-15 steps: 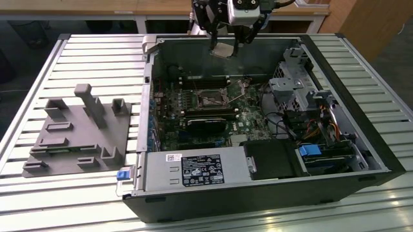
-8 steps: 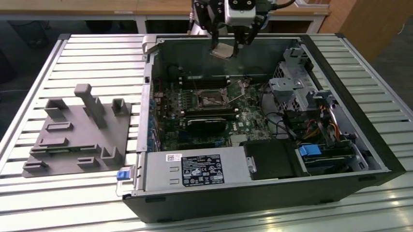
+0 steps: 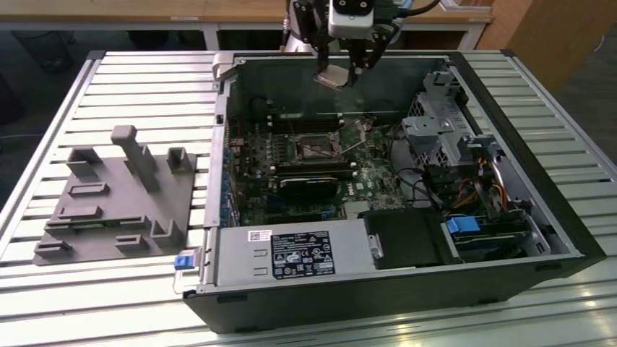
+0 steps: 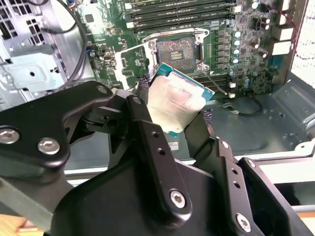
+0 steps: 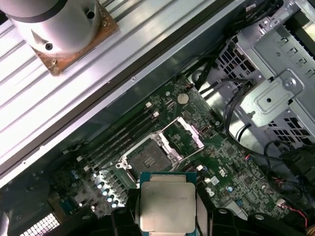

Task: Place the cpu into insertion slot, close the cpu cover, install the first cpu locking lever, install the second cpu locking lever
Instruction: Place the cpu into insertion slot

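My gripper (image 3: 339, 71) hangs over the far wall of the open computer case (image 3: 222, 108) and is shut on the cpu (image 3: 333, 76), a flat square chip with a silver-grey top. In both wrist views the black fingers (image 4: 147, 123) clamp two opposite edges of the cpu (image 4: 177, 102) (image 5: 166, 204), which is tilted and well above the board. Beyond it the insertion slot (image 4: 177, 49) (image 5: 147, 158) (image 3: 316, 148) lies bare on the green board. The cpu cover (image 4: 129, 61) (image 5: 186, 132) is swung open beside the slot. A thin wire lever (image 4: 215, 81) sticks out next to the slot.
Long black memory slots (image 4: 182, 14) run beside the socket, and a black expansion card sits on its near side. A metal drive cage (image 3: 443, 130) with cables fills the case at the exterior view's right. The power supply (image 3: 289, 253) is in front. A grey fixture (image 3: 115, 195) lies on the slatted table.
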Tool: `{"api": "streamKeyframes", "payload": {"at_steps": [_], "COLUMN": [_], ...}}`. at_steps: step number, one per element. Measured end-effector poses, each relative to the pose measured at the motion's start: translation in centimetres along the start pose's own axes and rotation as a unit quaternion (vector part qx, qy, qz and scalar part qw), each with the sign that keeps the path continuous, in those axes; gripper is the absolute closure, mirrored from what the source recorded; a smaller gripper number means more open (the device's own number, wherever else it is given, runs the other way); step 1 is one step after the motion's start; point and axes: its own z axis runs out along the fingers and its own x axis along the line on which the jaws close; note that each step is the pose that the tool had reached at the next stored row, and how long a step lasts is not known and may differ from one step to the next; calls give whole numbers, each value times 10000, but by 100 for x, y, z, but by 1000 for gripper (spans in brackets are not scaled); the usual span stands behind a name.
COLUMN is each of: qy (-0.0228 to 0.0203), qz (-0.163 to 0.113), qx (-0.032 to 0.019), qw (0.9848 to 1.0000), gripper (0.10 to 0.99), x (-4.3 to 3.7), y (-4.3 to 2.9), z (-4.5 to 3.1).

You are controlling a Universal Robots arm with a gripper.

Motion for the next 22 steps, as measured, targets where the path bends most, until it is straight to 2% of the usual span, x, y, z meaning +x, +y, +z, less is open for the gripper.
{"api": "streamKeyframes", "payload": {"at_steps": [10, 22], "qy": [-39, -78], "qz": [446, 899], "qx": [-8, -16], "qw": [9990, 9959], "gripper": [545, 545], "x": [0, 0], "y": [-1, -1], "z": [5, 11]}}
